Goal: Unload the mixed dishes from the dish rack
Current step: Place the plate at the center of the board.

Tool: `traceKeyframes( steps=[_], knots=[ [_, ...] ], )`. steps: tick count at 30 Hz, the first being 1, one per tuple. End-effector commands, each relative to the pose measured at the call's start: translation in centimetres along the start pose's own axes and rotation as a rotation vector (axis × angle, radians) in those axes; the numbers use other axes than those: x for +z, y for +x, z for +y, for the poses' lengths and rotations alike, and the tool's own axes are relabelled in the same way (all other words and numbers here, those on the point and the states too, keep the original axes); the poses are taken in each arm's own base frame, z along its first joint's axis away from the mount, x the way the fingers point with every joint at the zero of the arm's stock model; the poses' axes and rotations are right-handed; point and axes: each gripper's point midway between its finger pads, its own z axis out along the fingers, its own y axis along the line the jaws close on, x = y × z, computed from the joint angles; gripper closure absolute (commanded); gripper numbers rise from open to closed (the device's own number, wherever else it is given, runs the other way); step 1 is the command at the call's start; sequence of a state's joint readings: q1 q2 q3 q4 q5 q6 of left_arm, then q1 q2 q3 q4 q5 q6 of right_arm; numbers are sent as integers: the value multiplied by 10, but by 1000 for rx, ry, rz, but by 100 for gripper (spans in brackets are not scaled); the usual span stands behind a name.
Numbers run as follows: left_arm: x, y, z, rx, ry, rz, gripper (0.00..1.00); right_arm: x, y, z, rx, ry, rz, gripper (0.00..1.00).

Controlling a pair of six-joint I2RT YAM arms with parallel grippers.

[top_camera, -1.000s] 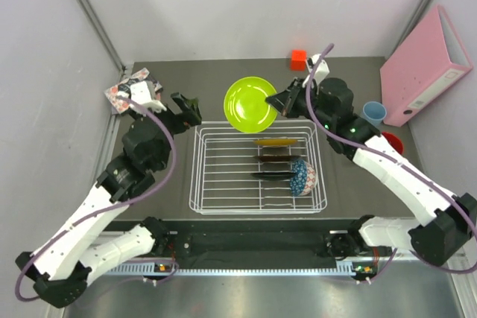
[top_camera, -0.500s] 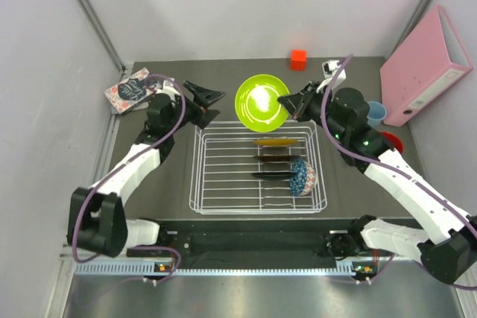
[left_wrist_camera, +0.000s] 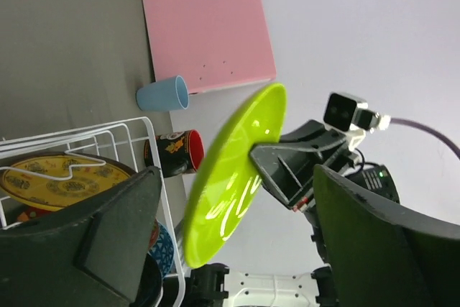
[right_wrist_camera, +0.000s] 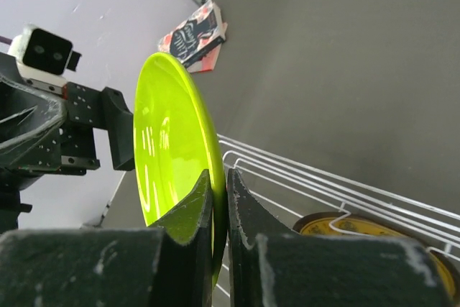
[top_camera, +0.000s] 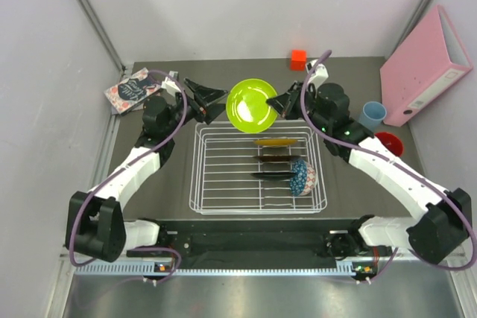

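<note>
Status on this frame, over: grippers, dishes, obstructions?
Right gripper shut on rim of lime green plate, held over far edge of dish rack. Left gripper open at its opposite rim. Nothing blocking.

two arms (top_camera: 130,169): white shells, black joints | purple cables (top_camera: 182,121): looping | left gripper (top_camera: 222,105), right gripper (top_camera: 274,102): black, angular

I assess this as a robotics lab test cell. Evidence: the dark counter (top_camera: 179,191) sits boxed in by plain grey panels (top_camera: 45,72) on metal struts (top_camera: 89,13), and the left arm (top_camera: 130,169) and right arm (top_camera: 387,173) are mounted on a slotted rail (top_camera: 253,267) along its near edge.
</note>
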State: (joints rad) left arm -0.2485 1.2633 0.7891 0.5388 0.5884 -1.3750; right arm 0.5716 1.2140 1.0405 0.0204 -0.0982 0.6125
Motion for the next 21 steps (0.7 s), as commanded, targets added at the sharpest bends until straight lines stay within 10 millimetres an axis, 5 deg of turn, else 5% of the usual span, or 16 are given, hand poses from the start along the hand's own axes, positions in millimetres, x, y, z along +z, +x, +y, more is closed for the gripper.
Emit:
traceKeyframes(
  steps=[1, 8, 12, 14, 19, 21],
  knots=[
    [-7, 14, -27, 126, 98, 34, 14, 6, -24, 35, 45, -158, -54, 100],
    [-2, 28, -22, 179, 87, 80, 38, 9, -20, 65, 106, -318, 2, 100],
    [-3, 33, -21, 192, 86, 92, 69, 11, -16, 63, 116, -311, 11, 100],
    [-4, 34, -20, 203, 84, 94, 96, 10, -15, 61, 112, -304, 12, 100],
    [-6, 34, -15, 207, 54, 85, 100, 9, -14, 53, 93, -263, 3, 100],
    [-8, 30, -14, 234, 25, 62, 100, 6, -14, 45, 73, -221, -4, 83]
  ],
)
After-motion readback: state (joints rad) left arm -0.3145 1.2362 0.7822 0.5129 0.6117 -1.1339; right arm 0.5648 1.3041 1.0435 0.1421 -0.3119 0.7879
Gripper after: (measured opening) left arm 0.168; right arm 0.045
